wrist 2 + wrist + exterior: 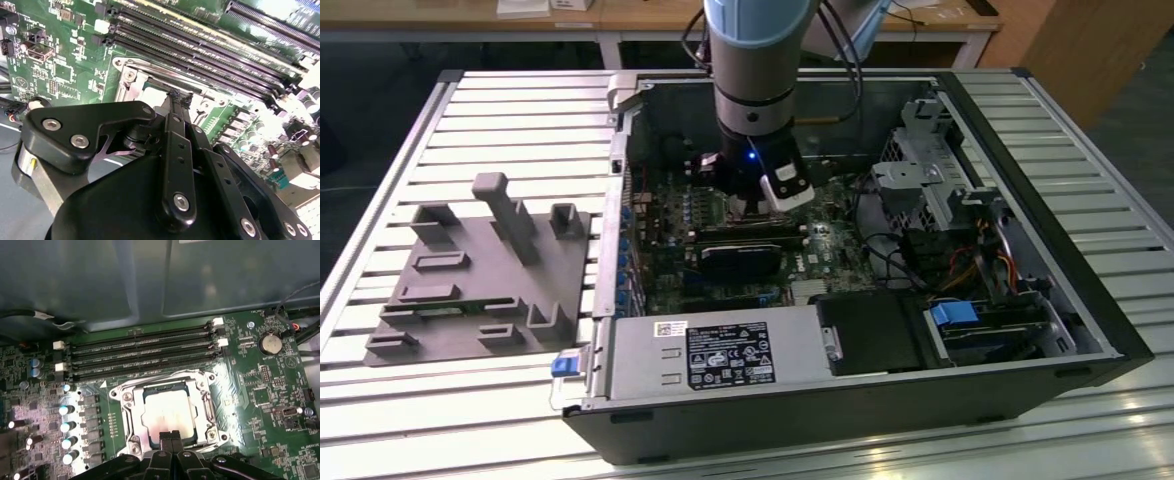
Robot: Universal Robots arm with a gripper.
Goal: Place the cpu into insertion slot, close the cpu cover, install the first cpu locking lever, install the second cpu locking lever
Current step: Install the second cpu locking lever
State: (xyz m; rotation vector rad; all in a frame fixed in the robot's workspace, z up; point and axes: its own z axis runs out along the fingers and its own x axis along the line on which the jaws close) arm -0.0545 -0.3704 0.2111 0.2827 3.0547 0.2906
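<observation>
while fingertips sit pinched together, holding nothing, gripper (169, 436) hovers at edge of cpu (167, 412). cpu lies flat in insertion slot (131, 412), cpu cover (207, 407) framing it. judgement: press straight down, gently, avoid memory slots (140, 352).

The gripper (169, 436) hangs low over the insertion slot (167, 412), fingertips pressed together at its near edge. Memory slots (142, 352) line one side just beside it, capacitors (67, 427) stand on another, and the case wall (620, 200) rises beyond; above stays open.
</observation>
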